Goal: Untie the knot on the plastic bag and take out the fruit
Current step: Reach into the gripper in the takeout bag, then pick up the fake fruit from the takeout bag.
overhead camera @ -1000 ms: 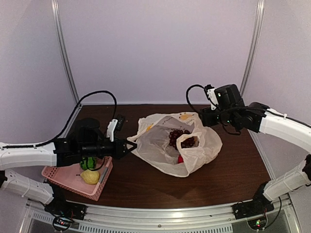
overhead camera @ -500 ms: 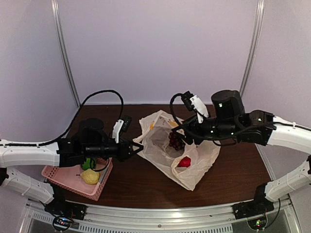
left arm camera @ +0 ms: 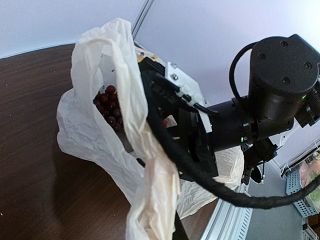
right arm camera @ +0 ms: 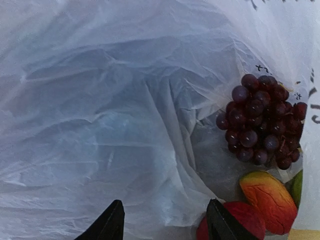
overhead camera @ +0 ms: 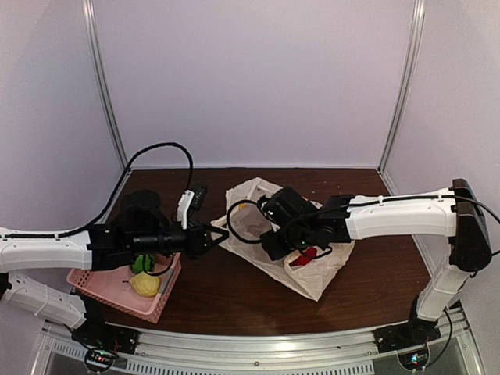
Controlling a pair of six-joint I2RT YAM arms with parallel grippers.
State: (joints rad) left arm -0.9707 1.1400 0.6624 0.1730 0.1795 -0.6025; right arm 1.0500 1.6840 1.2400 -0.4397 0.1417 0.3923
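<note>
The plastic bag (overhead camera: 316, 273) lies open in the middle of the table, pale and crinkled. My left gripper (overhead camera: 221, 233) is shut on the bag's left rim (left arm camera: 155, 200) and holds it up. My right gripper (overhead camera: 275, 236) is inside the bag's mouth, open (right arm camera: 165, 222), with only bag plastic under its fingertips. Its right fingertip (right arm camera: 220, 225) stands beside a red apple (right arm camera: 242, 220). A dark purple grape bunch (right arm camera: 260, 122) and an orange-red fruit (right arm camera: 267, 195) lie close by in the bag. The knot is not in view.
A pink perforated basket (overhead camera: 98, 283) sits at the front left under my left arm. It holds a green striped ball (overhead camera: 141, 263) and a yellow pear (overhead camera: 145, 285). My right arm's cable (left arm camera: 200, 170) crosses the left wrist view. The metal rail (overhead camera: 273, 344) runs along the near edge.
My right arm has swung from the back right down into the bag's mouth, and its jaws have narrowed slightly. The bag has shifted and sagged. My left gripper kept its hold.
</note>
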